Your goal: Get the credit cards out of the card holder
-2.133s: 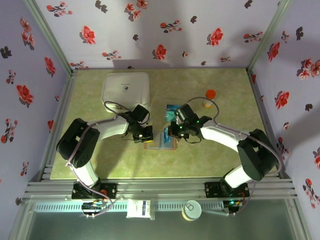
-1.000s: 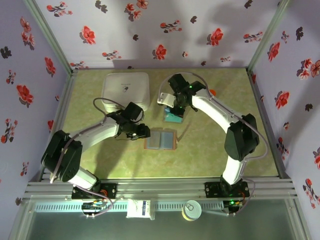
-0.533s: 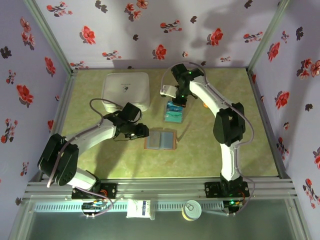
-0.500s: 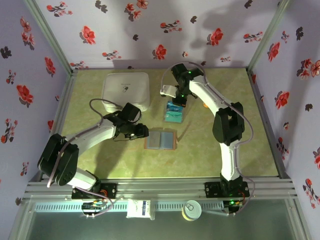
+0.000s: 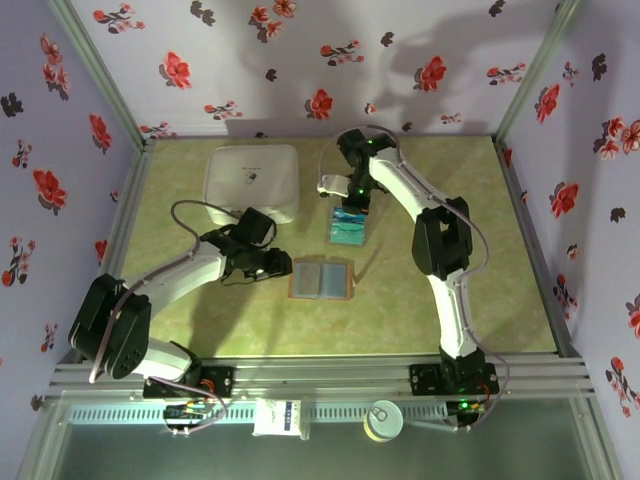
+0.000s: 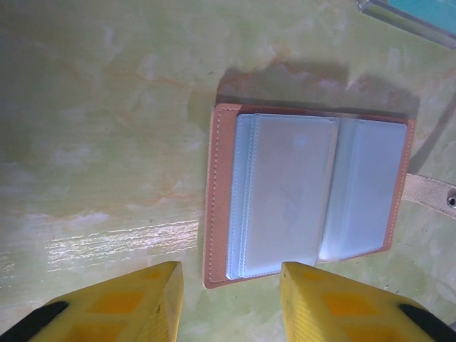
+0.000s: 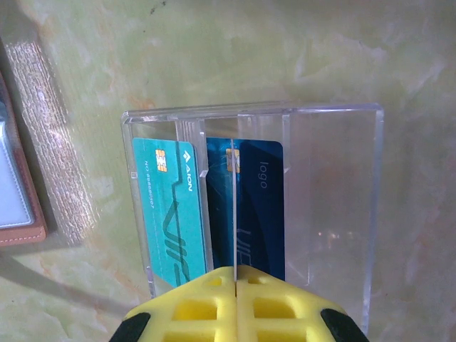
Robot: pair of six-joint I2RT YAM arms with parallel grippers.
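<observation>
The card holder [image 6: 292, 192] lies open and flat on the table, reddish-brown outside with pale grey-blue pockets; from above it is the card holder [image 5: 322, 278]. My left gripper [image 6: 229, 271] hovers at its near left corner, open, with nothing between the fingers [image 6: 142, 299]. Over the clear plastic box [image 7: 331, 199] my right gripper [image 7: 234, 274] is shut on a thin credit card [image 7: 234, 214] seen edge-on. A teal credit card [image 7: 167, 206] and a dark blue one [image 7: 260, 206] stand in the box's slots. From above, the right gripper [image 5: 355, 195] is at the box's far end.
A white square box [image 5: 252, 182] sits at the back left. The card holder's strap with a snap [image 6: 431, 196] sticks out on its right side. The clear box [image 5: 348, 224] stands just behind the holder. Flowered walls enclose the green tabletop [image 5: 429, 315].
The right gripper carried a card from the holder back to the clear box and stays over it. The left gripper has slid a little left, away from the holder.
</observation>
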